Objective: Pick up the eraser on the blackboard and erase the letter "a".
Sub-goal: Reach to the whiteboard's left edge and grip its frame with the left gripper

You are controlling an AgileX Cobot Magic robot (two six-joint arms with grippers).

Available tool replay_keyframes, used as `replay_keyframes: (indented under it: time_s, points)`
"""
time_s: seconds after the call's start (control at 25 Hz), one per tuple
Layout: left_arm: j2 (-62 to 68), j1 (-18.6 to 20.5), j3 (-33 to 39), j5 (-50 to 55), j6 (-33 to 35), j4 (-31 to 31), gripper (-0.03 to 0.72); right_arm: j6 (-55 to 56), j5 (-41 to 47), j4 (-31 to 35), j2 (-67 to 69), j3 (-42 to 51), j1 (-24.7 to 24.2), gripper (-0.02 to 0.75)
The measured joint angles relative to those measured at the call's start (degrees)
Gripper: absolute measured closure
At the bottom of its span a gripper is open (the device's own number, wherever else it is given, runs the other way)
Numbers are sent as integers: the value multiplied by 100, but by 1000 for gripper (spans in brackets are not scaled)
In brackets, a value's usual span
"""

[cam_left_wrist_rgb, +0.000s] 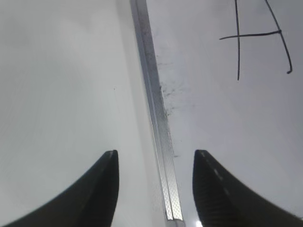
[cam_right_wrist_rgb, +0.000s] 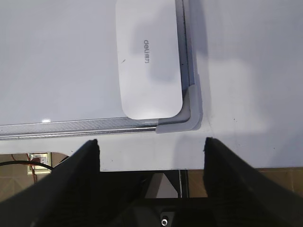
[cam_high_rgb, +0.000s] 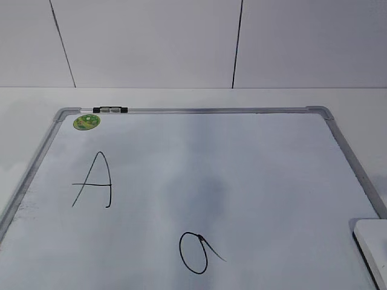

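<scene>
Two claws wait here, and neither one holds anything. On the left side, the left claw (cam_left_wrist_rgb: 154,189) is partly open. It hangs over the left rail of the whiteboard (cam_high_rgb: 36,158), one finger above the tabletop (cam_left_wrist_rgb: 57,94) and one above the board. The big "A" (cam_high_rgb: 94,180) sits toward 1 o'clock from it, and the eraser is not in its camera at all.

Going right, the letter "a" (cam_high_rgb: 195,252) is a small black loop with a tail, low on the board near the middle.

Farther right, the eraser (cam_right_wrist_rgb: 149,56) lies flat in the board's near right corner, tucked against the frame. From the right claw (cam_right_wrist_rgb: 151,156) it sits toward 12 o'clock, close by. Its long side runs from 12 to 6, straight away from the claw. The right claw is spread wide, hanging over the tabletop edge just outside the grey corner, looking down.

I think the right arm is nearer, so it should reach forward and pinch the eraser across its short side.
</scene>
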Motion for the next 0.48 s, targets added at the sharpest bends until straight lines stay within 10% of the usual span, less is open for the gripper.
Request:
replay_keyframes:
  time_s: [0.48]
  points:
    - [1572, 0, -542, -534, 22, 160, 316, 0, -11, 0, 0, 0, 0, 212]
